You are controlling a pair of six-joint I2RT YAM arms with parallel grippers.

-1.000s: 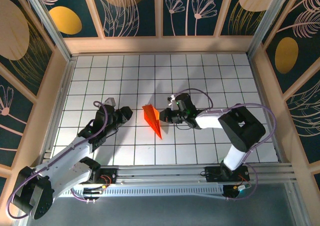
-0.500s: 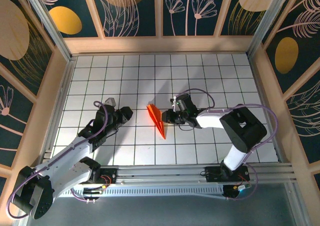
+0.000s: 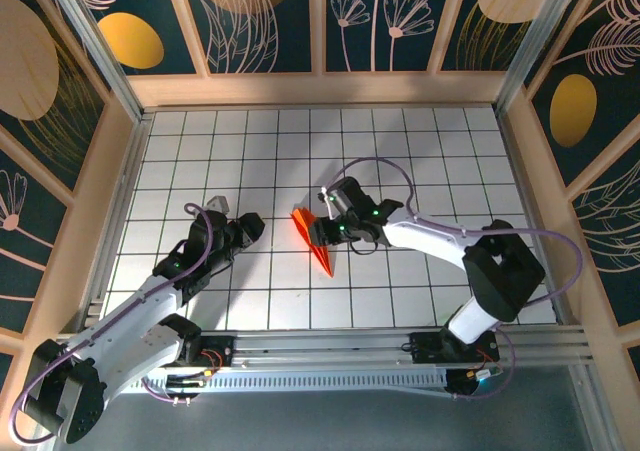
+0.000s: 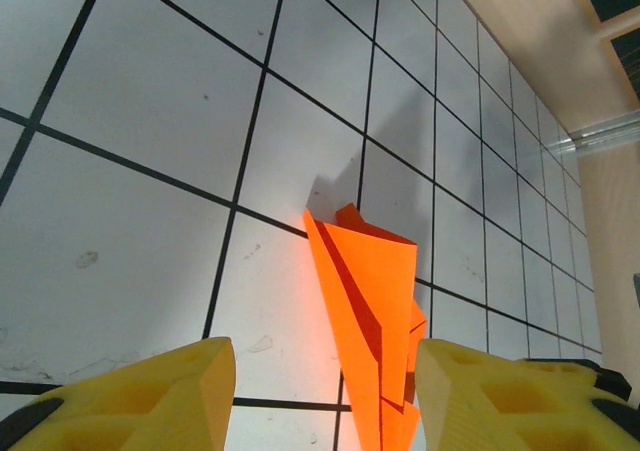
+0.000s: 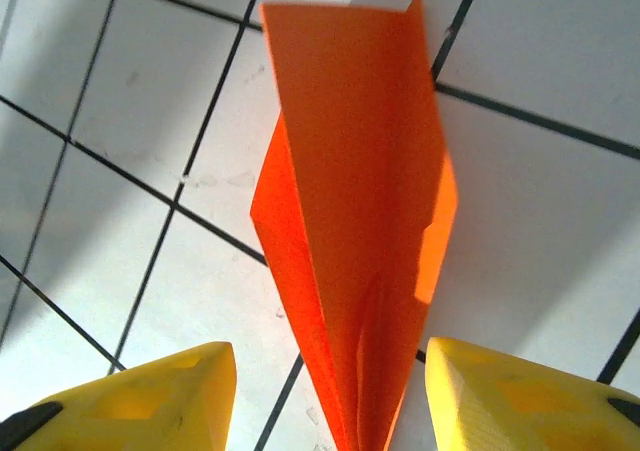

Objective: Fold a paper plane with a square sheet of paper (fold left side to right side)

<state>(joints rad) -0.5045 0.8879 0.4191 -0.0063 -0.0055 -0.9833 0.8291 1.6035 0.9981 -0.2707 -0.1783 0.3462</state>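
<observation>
Both my grippers loose, paper plane lying free on the tiled table.

My R gripper was right at the plane w/ its yellow fingers spread, one on each side of the narrower end, bare tile showing in the gaps on both sides, so no pinch on it. From that wrist cam the plane ran up and away from me, folds showing along its length, wider end farthest. My L gripper sat apart from the plane, off to its left, jaws also parted & holding nothing. Via its wrist cam the plane lay ahead btwn the two pads. From above, the plane lay approx mid-table, slim & pointed, nose toward the arm bases, broad end toward the far wall.
</observation>
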